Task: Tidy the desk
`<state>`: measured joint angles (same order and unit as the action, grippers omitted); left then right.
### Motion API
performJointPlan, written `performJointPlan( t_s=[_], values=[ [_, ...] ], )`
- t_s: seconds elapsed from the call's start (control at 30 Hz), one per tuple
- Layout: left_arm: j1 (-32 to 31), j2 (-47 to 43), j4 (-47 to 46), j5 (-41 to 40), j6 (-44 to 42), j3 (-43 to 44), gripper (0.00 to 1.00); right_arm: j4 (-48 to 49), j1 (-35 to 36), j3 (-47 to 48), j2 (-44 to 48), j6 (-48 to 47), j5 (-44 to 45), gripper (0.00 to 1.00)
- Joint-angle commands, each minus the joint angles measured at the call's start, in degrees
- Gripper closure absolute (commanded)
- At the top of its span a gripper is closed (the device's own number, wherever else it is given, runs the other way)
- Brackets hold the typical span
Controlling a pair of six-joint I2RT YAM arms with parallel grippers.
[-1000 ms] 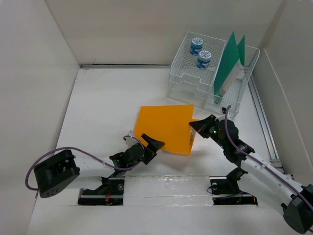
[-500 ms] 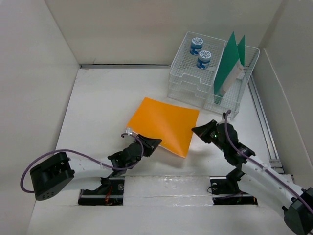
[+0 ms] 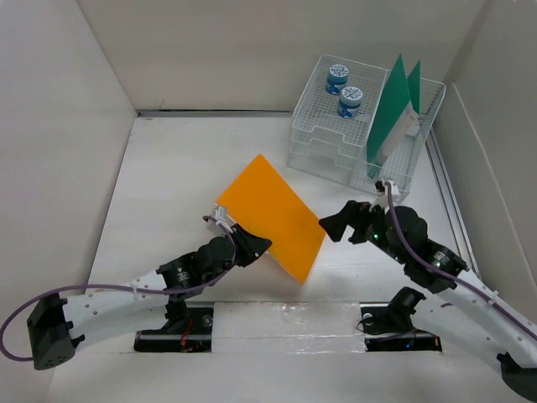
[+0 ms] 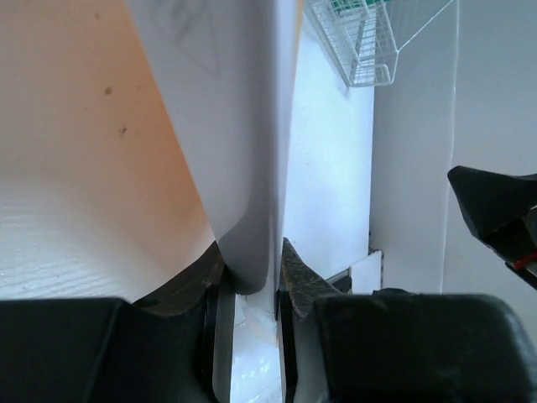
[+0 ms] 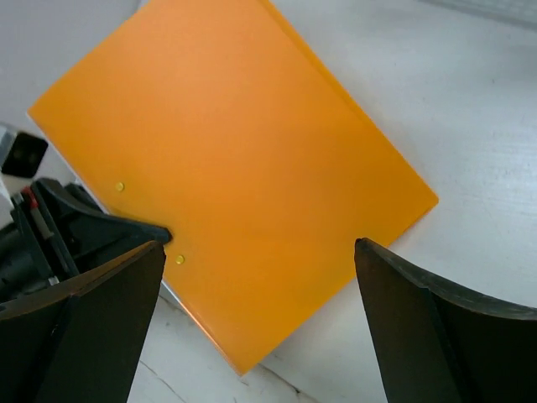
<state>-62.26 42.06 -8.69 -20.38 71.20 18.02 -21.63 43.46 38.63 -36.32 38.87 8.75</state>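
Desk (image 3: pixel 168 168) tidy-up, live: left gripper (image 3: pixel 254 244) clamped on near edge of orange folder (image 3: pixel 273 218), folder tilted steeply. Right gripper (image 3: pixel 340 220) at 3 o'clock of folder, jaws wide apart, not touching it. Risk, my read: single edge pinch, so stiff sheet could pivot or slip out and flop flat. Desk itself: broad matte-white top, filling view between beige walls; wire rack (image 3: pixel 352 143) at 1 o'clock corner.
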Motion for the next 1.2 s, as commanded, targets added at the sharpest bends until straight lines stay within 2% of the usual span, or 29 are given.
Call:
performJointPlan(
  t_s=[0.0, 0.1, 0.2, 0.3, 0.33, 0.4, 0.47, 0.6, 0.73, 0.9, 1.0, 1.17],
  values=[
    [-0.2, -1.4, 10.5, -0.1, -6.9, 8.9, 1.00, -0.2, 0.5, 4.8, -2.2, -10.7, -8.3, 0.00],
    [-0.2, -1.0, 11.4, 0.6, -7.9, 11.0, 1.00, -3.3, 0.5, 9.7, -9.5, -15.9, -16.1, 0.00],
    [-0.2, 1.1, 10.9, 1.2, -8.3, 12.3, 1.00, -2.5, 4.1, 11.8, -12.3, -17.2, -17.1, 0.00],
    [-0.2, 3.2, 9.3, 2.6, -8.2, 13.1, 1.00, -2.2, 11.9, 15.1, -16.1, -17.3, -10.0, 0.00],
    [-0.2, 4.1, 7.5, 3.0, -7.9, 13.4, 1.00, -2.5, 15.6, 16.7, -20.7, -17.3, -3.9, 0.00],
    [-0.2, 4.8, 7.1, 3.1, -7.7, 13.7, 1.00, -2.7, 19.3, 17.7, -22.3, -17.4, -2.4, 0.00],
    [-0.2, 5.4, 6.4, 3.0, -7.0, 14.2, 1.00, -4.1, 24.8, 20.4, -27.5, -16.6, 4.8, 0.00],
    [-0.2, 5.3, 4.8, 3.2, -6.2, 15.2, 1.00, -3.9, 30.9, 22.1, -33.9, -14.6, 12.5, 0.00],
    [-0.2, 5.0, 6.0, 3.2, -5.9, 17.0, 1.00, -5.3, 35.5, 21.8, -35.9, -11.1, 25.9, 0.00],
    [0.4, 4.3, 6.9, 5.4, -5.2, 18.2, 1.00, -5.2, 38.5, 18.3, -36.6, -7.0, 34.8, 0.00],
    [0.4, 4.2, 6.3, 8.1, -4.5, 18.4, 1.00, -7.5, 40.0, 17.8, -38.9, -5.4, 45.6, 0.00],
    [0.9, 4.6, 7.5, 10.8, -2.9, 18.7, 1.00, -12.5, 42.0, 20.1, -45.7, -2.4, 54.2, 0.06]
  ],
)
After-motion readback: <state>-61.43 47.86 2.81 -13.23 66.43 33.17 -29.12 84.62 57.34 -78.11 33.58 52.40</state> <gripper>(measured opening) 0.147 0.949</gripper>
